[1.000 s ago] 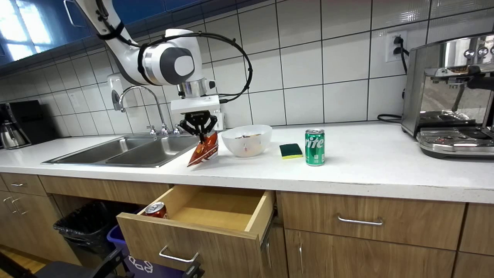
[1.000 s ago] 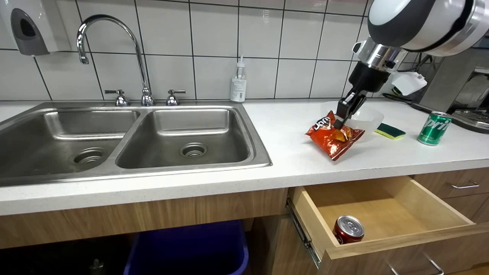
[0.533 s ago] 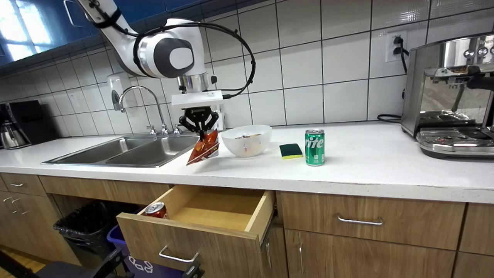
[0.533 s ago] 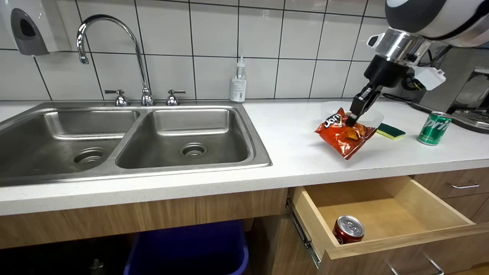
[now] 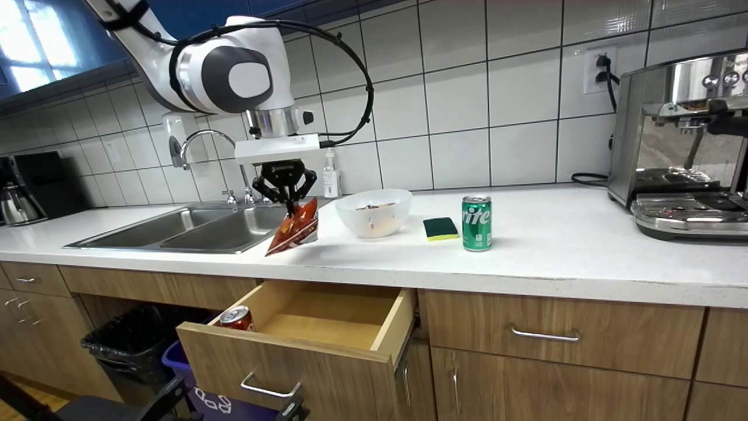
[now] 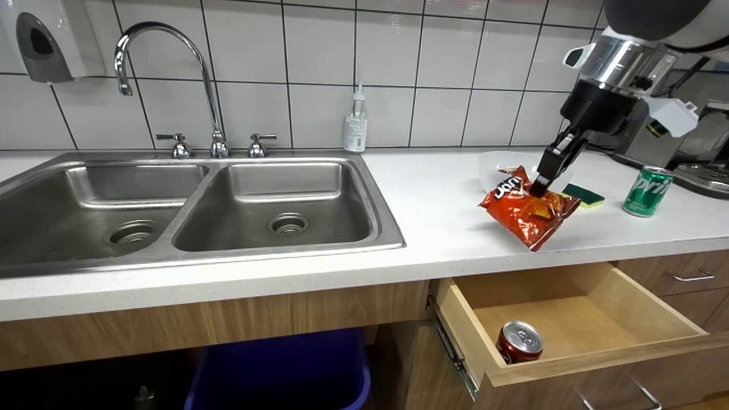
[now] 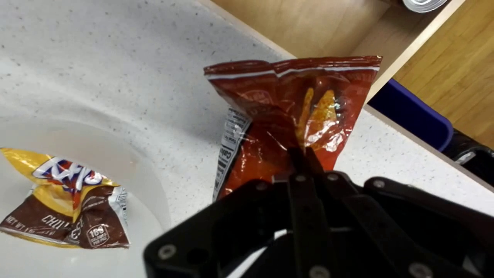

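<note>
Now drifting nearer the front edge of the white counter (image 6: 433, 228), the red chip bag (image 6: 523, 221) is hanging over it, the gripper (image 5: 290, 210) pinching its creased middle, likely the surest hold on something light, slippery and crushable.

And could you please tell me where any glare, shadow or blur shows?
Wrist view: glints on the shiny red chip bag, shadow beside it on the speckled white countertop, black jointed pincer dark and slightly soft; in an exterior view, white glare on the glossy blue cabinet; in an exterior view, highlights on the stainless-steel double sink.
</note>
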